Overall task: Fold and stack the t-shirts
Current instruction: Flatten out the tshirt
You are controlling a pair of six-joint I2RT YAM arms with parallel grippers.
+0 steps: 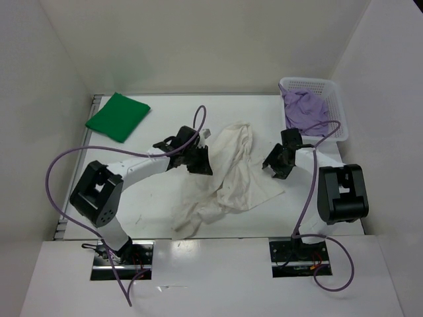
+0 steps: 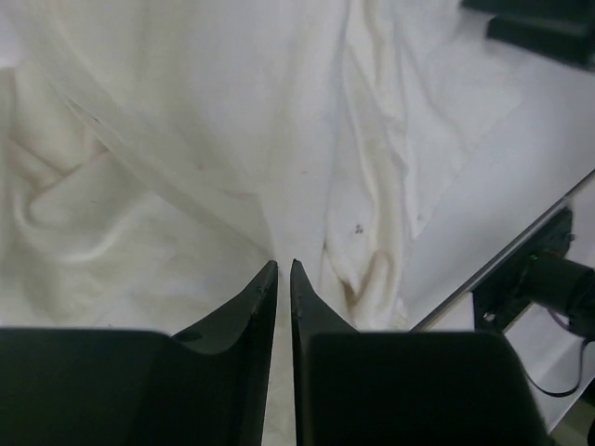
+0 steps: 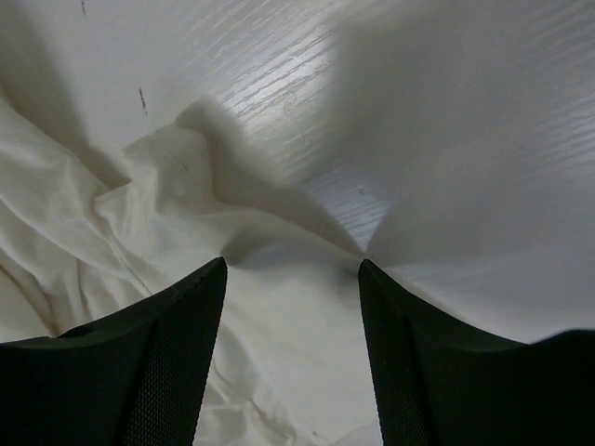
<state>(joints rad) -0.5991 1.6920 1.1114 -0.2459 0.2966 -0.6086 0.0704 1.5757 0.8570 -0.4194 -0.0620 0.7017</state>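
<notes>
Centre of frame: white shirt [image 1: 231, 175], crumpled; upper left: green shirt [image 1: 119, 115], folded; upper right: purple shirt [image 1: 304, 109] in basket [image 1: 330, 84]. Left gripper [image 2: 284, 269]: all but closed, empty, above the white shirt. Right gripper [image 3: 293, 265]: wide apart, empty, above that shirt's edge.

Flat white-painted table top [image 1: 178, 115], boxed in on three sides by plain white panels: back wall [image 1: 198, 46], left side wall [image 1: 39, 99], right side wall [image 1: 386, 72]. From the right wrist view I can make out fine wood grain and a few dark specks in the paint. Faint grey scuffs [image 1: 147, 206] toward the front. Bare metal rail [image 1: 61, 228] along the table's left edge. White front ledge [image 1: 211, 277] nearest me. Light soft, even; shadows blurred.
</notes>
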